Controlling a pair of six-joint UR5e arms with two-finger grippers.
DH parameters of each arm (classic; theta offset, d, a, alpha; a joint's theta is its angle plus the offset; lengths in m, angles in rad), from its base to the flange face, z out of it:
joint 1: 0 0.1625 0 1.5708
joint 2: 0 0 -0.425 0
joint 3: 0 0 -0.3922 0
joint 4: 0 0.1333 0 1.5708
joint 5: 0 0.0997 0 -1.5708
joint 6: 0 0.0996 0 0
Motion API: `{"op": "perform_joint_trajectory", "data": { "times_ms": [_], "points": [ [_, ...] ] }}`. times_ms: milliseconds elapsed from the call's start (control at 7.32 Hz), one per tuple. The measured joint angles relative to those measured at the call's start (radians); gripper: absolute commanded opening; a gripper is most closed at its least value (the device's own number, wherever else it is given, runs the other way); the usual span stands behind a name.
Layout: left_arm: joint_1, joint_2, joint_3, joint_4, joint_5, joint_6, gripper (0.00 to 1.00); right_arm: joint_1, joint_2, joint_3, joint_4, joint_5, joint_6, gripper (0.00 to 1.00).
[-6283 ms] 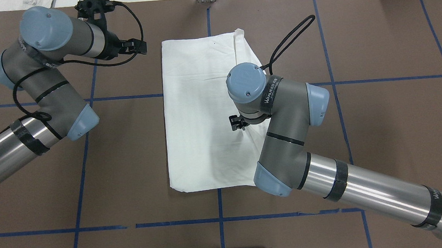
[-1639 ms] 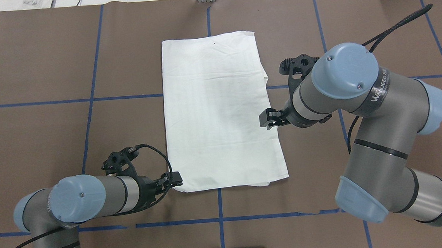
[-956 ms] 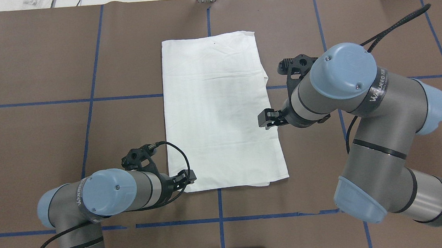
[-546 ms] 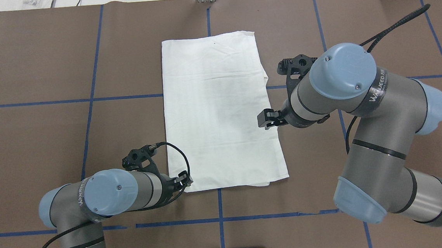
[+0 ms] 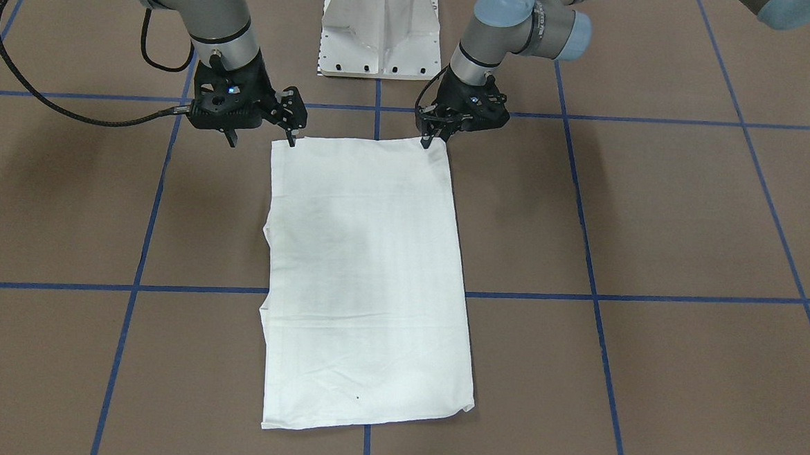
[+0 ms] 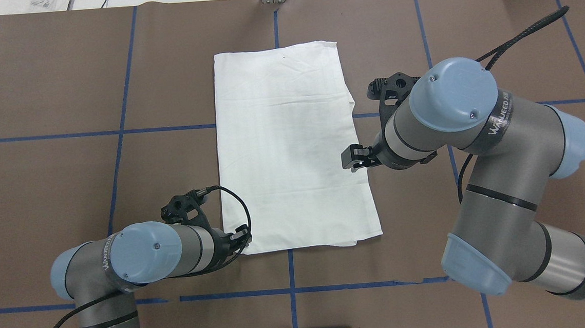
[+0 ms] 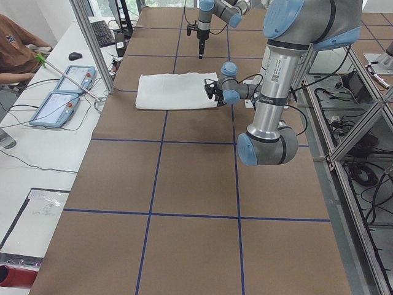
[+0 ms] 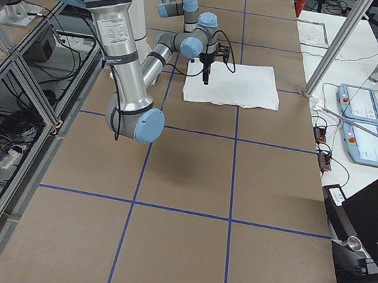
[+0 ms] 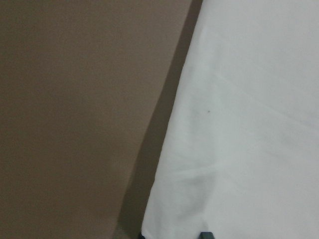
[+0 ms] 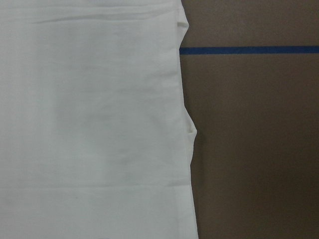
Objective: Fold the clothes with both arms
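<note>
The shirt [image 6: 286, 149] lies flat on the middle of the table [image 6: 66, 174], its long side running away from the pedestal base [image 5: 379, 25]. The left gripper [image 6: 243, 237] sits at the shirt's near left corner. The right gripper [image 6: 352, 159] hangs above its right edge.

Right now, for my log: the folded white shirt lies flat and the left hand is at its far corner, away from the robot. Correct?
No. The overhead view shows the left hand at the near corner of the shirt, on the robot's side; the shirt does lie folded and flat.
</note>
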Motion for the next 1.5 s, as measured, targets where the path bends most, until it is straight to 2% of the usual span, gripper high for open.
{"op": "perform_joint_trajectory", "data": {
  "times_ms": [273, 546, 820, 1229, 1503],
  "points": [
    [-0.009, 0.001, 0.001, 0.001, 0.001, 0.004, 0.48, 0.000, -0.001, -0.002, 0.000, 0.000, -0.001, 1.00],
    [-0.011, 0.001, 0.001, 0.001, 0.001, 0.006, 0.37, -0.001, -0.002, -0.002, 0.000, -0.001, 0.000, 1.00],
    [-0.012, 0.000, 0.001, 0.002, 0.000, 0.001, 0.00, -0.002, -0.002, -0.003, 0.000, -0.002, 0.001, 1.00],
    [-0.017, 0.000, -0.004, 0.002, -0.001, -0.023, 0.00, -0.017, 0.001, -0.001, 0.000, -0.008, 0.050, 1.00],
    [-0.025, -0.001, -0.014, 0.001, -0.008, -0.019, 0.00, -0.059, 0.004, 0.002, 0.000, -0.025, 0.197, 1.00]
  ]
}}
